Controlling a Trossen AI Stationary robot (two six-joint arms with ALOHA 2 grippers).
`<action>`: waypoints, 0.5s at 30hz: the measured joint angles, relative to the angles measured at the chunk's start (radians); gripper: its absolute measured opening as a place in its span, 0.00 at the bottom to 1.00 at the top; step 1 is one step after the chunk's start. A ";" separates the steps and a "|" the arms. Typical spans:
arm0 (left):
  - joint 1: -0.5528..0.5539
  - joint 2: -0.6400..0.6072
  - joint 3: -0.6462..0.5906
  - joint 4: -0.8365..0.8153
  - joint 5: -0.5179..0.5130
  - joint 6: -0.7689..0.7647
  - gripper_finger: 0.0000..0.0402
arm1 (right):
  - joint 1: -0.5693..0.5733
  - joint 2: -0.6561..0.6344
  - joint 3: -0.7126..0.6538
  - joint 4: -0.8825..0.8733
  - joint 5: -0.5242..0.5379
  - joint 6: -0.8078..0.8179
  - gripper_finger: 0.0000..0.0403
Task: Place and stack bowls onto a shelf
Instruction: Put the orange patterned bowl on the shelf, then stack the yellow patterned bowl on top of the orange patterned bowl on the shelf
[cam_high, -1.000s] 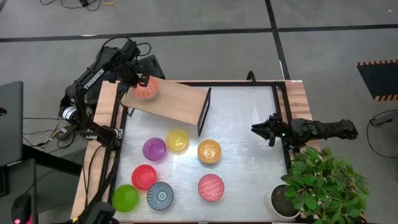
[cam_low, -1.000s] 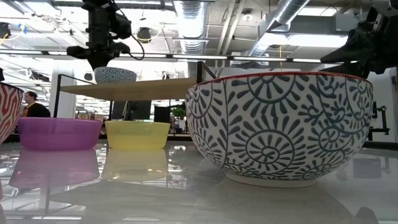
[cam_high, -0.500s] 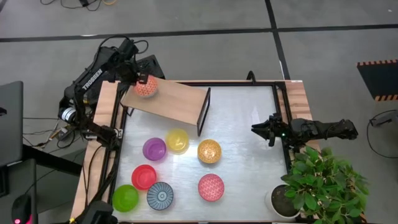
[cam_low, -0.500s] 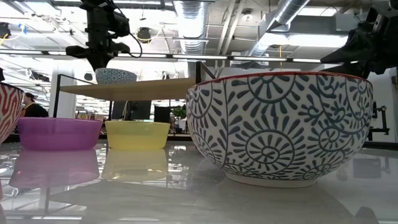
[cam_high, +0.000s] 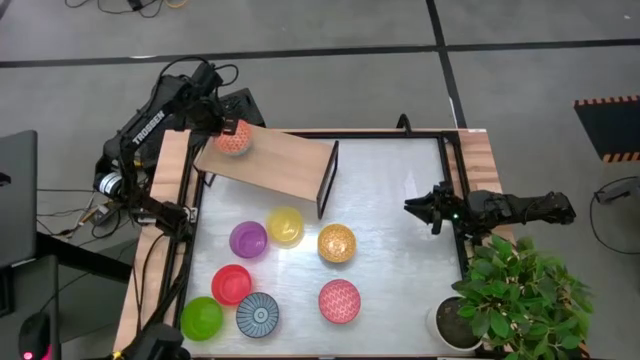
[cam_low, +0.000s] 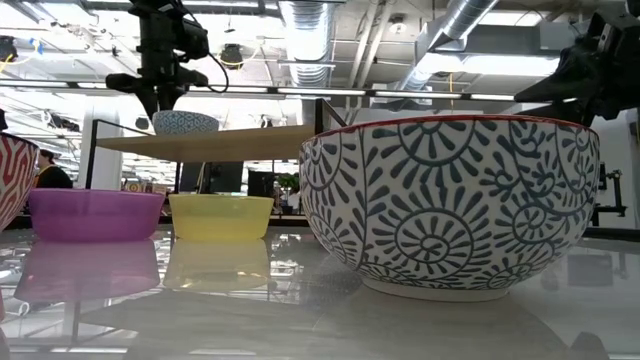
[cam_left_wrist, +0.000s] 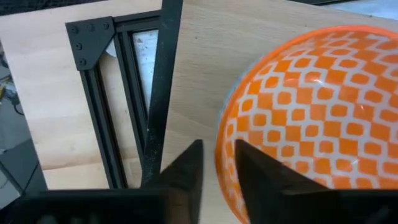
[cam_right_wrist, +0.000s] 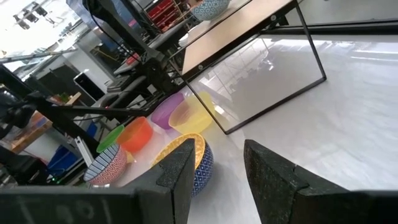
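1. High view: the left gripper (cam_high: 222, 127) is seen at the far left end of the shelf (cam_high: 285, 160), over the orange patterned bowl (cam_high: 235, 141) that sits on the board. Its fingers are hidden beneath the wrist, so their spread cannot be read here. The right gripper (cam_high: 418, 207) is held idle near the right edge of the table (cam_high: 400, 250), with its fingers parted and nothing between them. Seven more bowls are spread on the table: purple (cam_high: 248, 239), yellow (cam_high: 285, 225), gold-orange (cam_high: 337, 243), red (cam_high: 231, 284), green (cam_high: 201, 317), blue-grey (cam_high: 258, 314) and pink-red (cam_high: 339, 300).

2. Low view: much of the scene is blocked by the pink-red bowl, close to the lens and showing its blue-patterned outside. The shelf bowl is seen resting on the board below the left gripper; contact is hard to judge.

3. Left wrist view: the bowl's rim is cut off by the frame. A narrow gap is shown between the fingers (cam_left_wrist: 186, 171), one just inside the rim, one outside; the grip appears loosened.

4. Right wrist view: the shelf is seen well apart from the open fingers (cam_right_wrist: 177, 171).
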 joint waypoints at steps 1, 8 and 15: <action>-0.004 0.000 0.000 0.000 -0.008 0.003 0.26 | 0.000 0.000 0.000 0.000 0.000 0.003 0.41; -0.022 0.000 0.000 -0.001 -0.049 0.001 0.53 | 0.000 0.000 0.000 0.000 0.001 0.005 0.41; -0.022 0.000 0.000 -0.003 -0.047 -0.009 0.61 | 0.000 0.000 0.000 0.000 0.001 0.005 0.41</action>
